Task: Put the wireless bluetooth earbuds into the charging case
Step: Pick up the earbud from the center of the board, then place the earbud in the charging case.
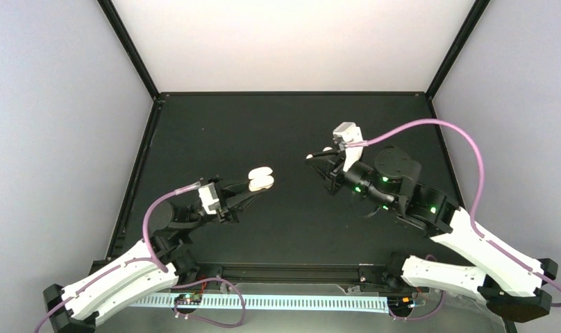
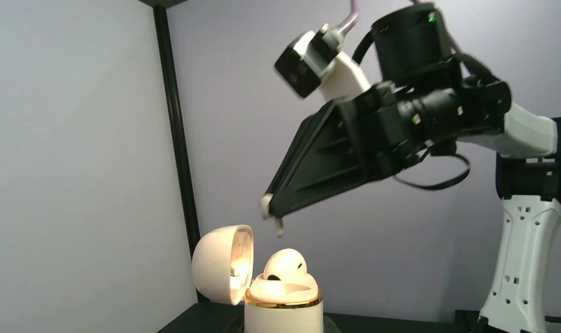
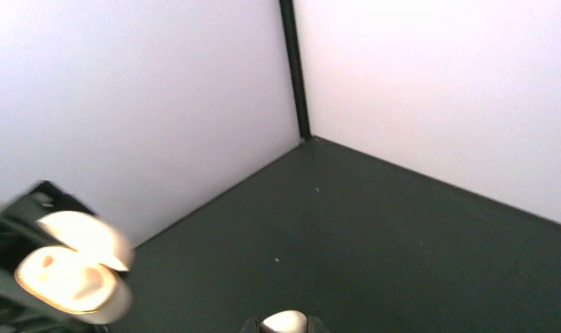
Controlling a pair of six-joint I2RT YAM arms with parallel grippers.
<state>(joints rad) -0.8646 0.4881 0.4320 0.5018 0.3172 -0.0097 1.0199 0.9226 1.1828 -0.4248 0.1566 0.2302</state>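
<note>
Black tabletop [image 1: 264, 132], overhead: left gripper [image 1: 253, 186] clamped on open charging case [image 1: 262, 180], left of centre. Left wrist: first earbud [image 2: 286, 263] seated in case. Right wrist: right gripper [image 3: 283, 326] closed, apparently on second earbud [image 3: 283, 320]; case blurred, left.

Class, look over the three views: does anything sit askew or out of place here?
No, the earbud in the open charging case sits normally in its socket, with only its rounded head above the rim. Nothing stands out.
</note>
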